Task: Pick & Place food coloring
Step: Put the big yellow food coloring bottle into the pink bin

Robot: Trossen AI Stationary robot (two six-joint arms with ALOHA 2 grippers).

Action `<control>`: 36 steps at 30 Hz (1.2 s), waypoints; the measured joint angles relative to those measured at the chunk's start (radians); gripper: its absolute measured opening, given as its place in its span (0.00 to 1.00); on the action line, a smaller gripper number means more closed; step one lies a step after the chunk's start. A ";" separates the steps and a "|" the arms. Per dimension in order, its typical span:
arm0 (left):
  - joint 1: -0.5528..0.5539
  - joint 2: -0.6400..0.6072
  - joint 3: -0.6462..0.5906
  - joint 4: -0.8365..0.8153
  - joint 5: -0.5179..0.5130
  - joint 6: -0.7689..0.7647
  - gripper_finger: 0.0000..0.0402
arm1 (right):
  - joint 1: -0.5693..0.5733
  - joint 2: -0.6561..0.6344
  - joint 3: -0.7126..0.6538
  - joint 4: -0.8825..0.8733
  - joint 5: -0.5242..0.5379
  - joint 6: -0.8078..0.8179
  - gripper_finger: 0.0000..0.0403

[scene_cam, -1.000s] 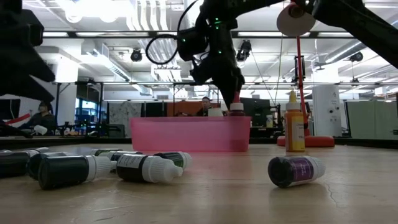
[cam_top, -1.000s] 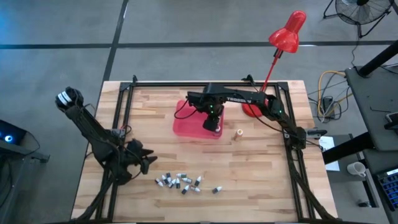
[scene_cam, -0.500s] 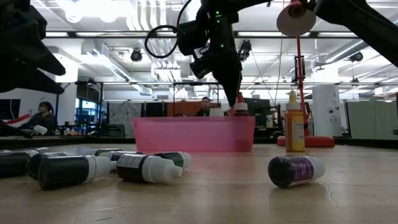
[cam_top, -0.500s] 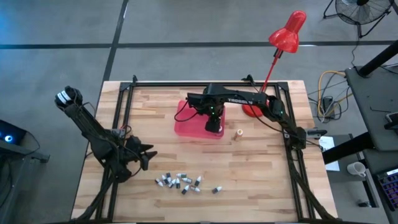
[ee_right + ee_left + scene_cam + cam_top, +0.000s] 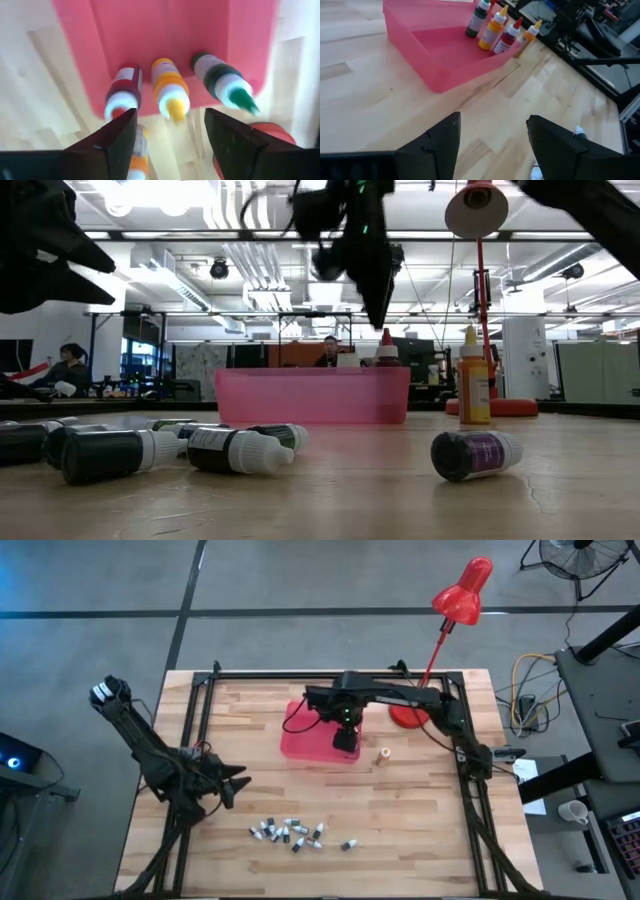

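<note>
Right gripper (image 5: 345,739) risen; red-capped bottle (image 5: 386,349) upright.

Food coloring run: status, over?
Right end effector open, empty, above red tray. Three bottles standing inside tray. Left end effector open, near vials. Nothing blocking.

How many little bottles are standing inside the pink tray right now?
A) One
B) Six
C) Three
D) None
C: the left wrist view shows a green-capped bottle, a yellow bottle and a red-capped bottle upright in the corner of the pink tray, while an orange bottle stands just outside on the table.
</note>
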 joint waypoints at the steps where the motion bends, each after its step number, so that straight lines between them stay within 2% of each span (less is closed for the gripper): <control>1: 0.000 -0.008 0.000 0.000 0.000 0.003 0.50 | 0.004 -0.028 -0.002 0.000 0.000 0.005 0.57; 4: 0.000 -0.026 0.000 0.000 -0.004 0.004 0.50 | 0.025 -0.121 -0.037 0.000 0.001 -0.010 0.57; 8: 0.000 -0.028 0.000 0.000 -0.024 0.005 0.50 | 0.067 -0.270 -0.166 0.014 -0.001 -0.056 0.56; 17: 0.000 -0.021 0.000 -0.001 -0.028 0.054 0.50 | 0.157 -0.598 -0.688 0.197 -0.023 -0.218 0.56; 23: 0.000 -0.021 0.000 -0.002 -0.028 0.058 0.50 | 0.162 -0.691 -0.856 0.302 0.040 -0.048 0.58; 29: 0.000 -0.021 0.000 -0.006 -0.034 0.059 0.50 | 0.169 -0.746 -0.983 0.447 0.029 -0.190 0.62; 36: 0.001 -0.021 0.000 -0.008 -0.045 0.053 0.50 | 0.169 -0.746 -1.059 0.527 0.028 -0.191 0.68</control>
